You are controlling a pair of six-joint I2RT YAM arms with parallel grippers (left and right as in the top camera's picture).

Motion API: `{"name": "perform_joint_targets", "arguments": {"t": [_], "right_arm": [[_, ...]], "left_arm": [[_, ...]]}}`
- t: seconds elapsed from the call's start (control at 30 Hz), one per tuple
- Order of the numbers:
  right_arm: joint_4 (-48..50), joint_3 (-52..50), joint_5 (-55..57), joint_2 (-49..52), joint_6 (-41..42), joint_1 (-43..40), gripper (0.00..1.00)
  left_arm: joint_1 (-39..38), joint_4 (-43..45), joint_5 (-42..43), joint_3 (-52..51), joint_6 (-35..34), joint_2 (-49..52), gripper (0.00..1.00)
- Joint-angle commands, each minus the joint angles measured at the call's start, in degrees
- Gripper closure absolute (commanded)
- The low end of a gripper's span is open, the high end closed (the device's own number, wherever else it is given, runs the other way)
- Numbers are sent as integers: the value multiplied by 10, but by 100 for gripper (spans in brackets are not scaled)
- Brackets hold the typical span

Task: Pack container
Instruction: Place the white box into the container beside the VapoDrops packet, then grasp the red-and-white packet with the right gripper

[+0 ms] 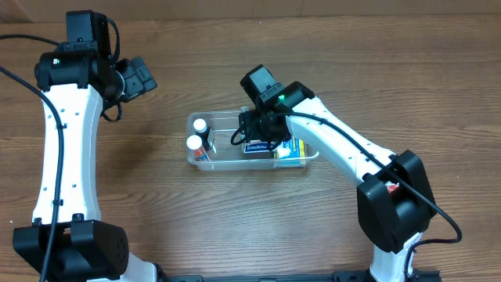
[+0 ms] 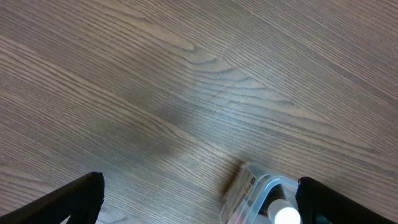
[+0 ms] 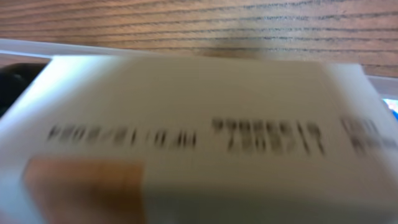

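The clear plastic container (image 1: 235,162) sits at the table's middle; one corner also shows in the left wrist view (image 2: 252,186). In its left end stand two white-capped bottles (image 1: 201,125) (image 1: 194,143); one cap shows in the left wrist view (image 2: 286,214). A yellow and blue box (image 1: 293,151) lies in its right end. My right gripper (image 1: 258,133) is over the container's middle, shut on a white box with dark print (image 1: 257,146). That box fills the right wrist view (image 3: 199,124) and hides the fingers. My left gripper (image 1: 149,78) (image 2: 199,190) is open and empty, up and left of the container.
The wooden table (image 1: 352,63) surrounds the container. Both arm bases stand at the front edge, the left one (image 1: 70,251) and the right one (image 1: 391,211).
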Motion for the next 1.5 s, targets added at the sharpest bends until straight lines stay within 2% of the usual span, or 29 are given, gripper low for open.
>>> {"name": "perform_joint_targets", "arguments": {"t": [0.0, 0.3, 0.47, 0.53, 0.57, 0.6, 0.63, 0.9, 1.03, 1.13, 1.27, 1.37, 1.47], "right_arm": [[2, 5, -2, 15, 9, 2, 28], [-43, 5, -12, 15, 9, 12, 29], [-59, 5, -12, 15, 9, 12, 27], [-58, 5, -12, 15, 9, 12, 22], [-57, 5, -12, 15, 9, 12, 14], [-56, 5, -12, 15, 9, 12, 2], [-55, 5, -12, 15, 9, 12, 0], [-50, 16, 56, -3, 9, 2, 0], [-89, 56, 159, -123, 44, -70, 0], [-166, 61, 162, -223, 80, -218, 0], [-316, 59, 151, -246, 84, -362, 0], [-358, 16, 146, -280, 94, -381, 0], [-327, -78, 115, -375, 118, -377, 0]], "left_arm": [[-2, 1, -8, 14, 11, -6, 0], [-2, 3, -10, 14, 11, -6, 0], [-2, 3, -10, 14, 11, -6, 0], [-2, 3, -10, 14, 11, -6, 0], [-2, 3, -10, 14, 11, -6, 0], [-2, 2, -10, 14, 11, -6, 0], [-2, 2, -10, 14, 11, -6, 0], [-2, 2, -10, 14, 11, -6, 0], [-2, 2, -10, 14, 11, -6, 0], [-2, 2, -10, 14, 13, -6, 0], [-2, 7, -10, 14, 13, -6, 0], [-2, 9, -10, 14, 15, -6, 0], [-2, 9, -10, 14, 15, -6, 0]]}}
